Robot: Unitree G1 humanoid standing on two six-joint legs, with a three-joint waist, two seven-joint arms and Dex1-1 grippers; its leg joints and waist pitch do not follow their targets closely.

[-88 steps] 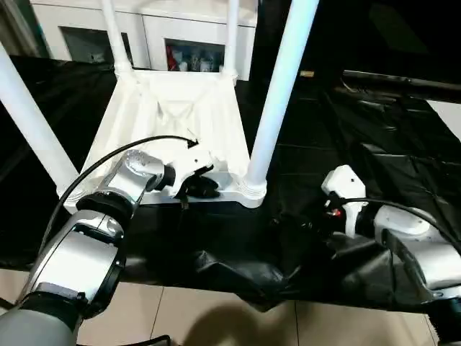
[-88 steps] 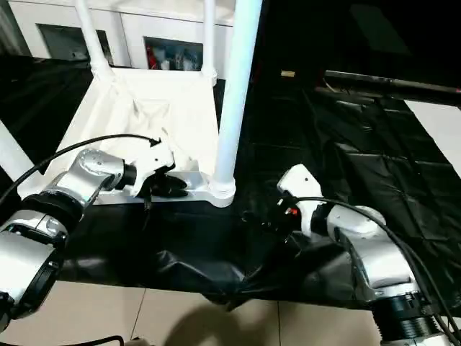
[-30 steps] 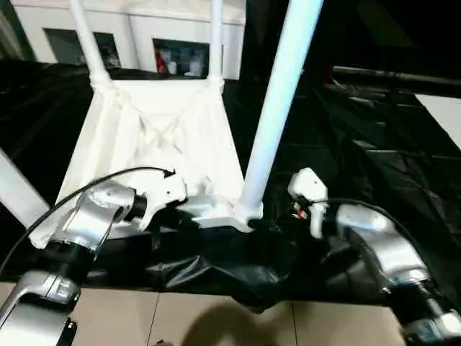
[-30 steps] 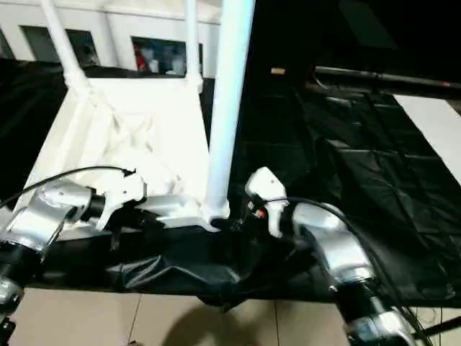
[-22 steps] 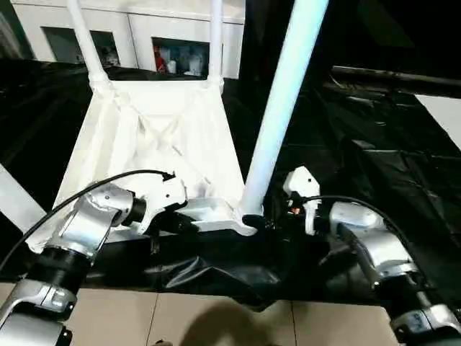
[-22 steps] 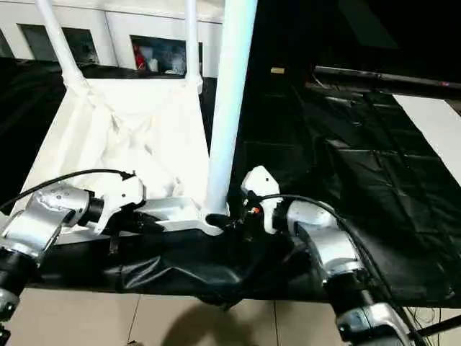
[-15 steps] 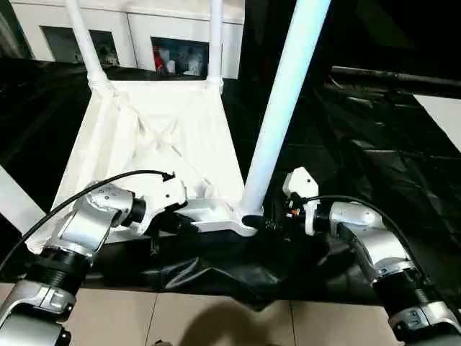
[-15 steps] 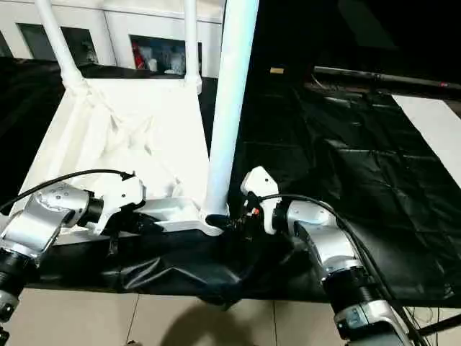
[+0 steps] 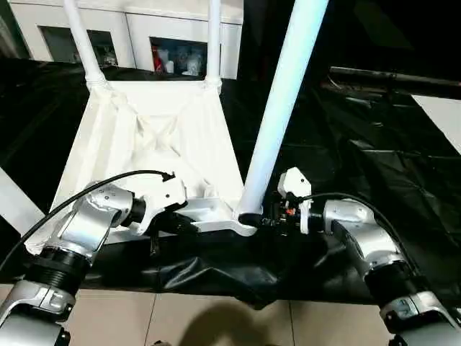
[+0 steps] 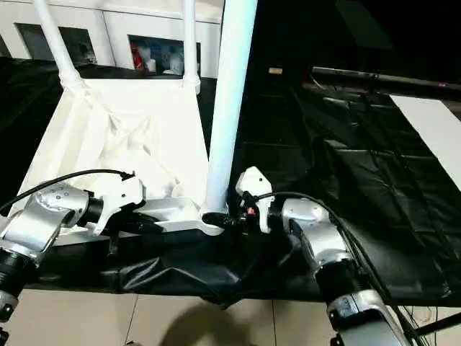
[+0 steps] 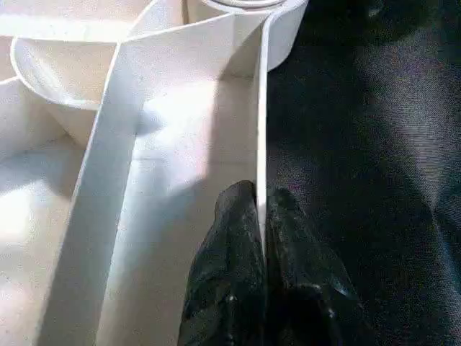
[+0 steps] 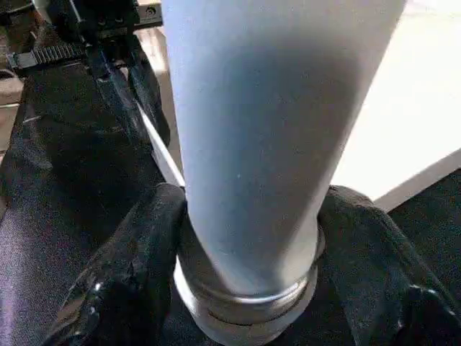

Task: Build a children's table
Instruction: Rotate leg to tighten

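Note:
The white tabletop [image 9: 155, 137] lies upside down on the black sheet, ribbed underside up, with tube legs standing in its corner sockets. The near-right leg [image 9: 277, 115] rises past the top of the picture. My left gripper [image 9: 189, 225] is shut on the tabletop's thin near rim wall [image 11: 261, 130], one black finger [image 11: 232, 238] on each side. My right gripper [image 9: 253, 218] is shut on the base of the near-right leg [image 12: 274, 130], at the corner socket [image 12: 245, 310]; its fingers [image 12: 137, 274] press on both sides.
The black-sheeted worktable [image 9: 374, 144] stretches to the right, and its sheet bunches at the front edge [image 9: 238, 267] above tiled floor [image 9: 216, 321]. White cabinets [image 9: 144, 36] stand behind. A dark bar [image 9: 389, 76] lies at the back right, next to a pale flat surface [image 9: 443, 115].
My right gripper has moved left from the sheet to the near-right corner socket and closed around the leg's base. The left gripper stays on the rim. The camera has shifted slightly.

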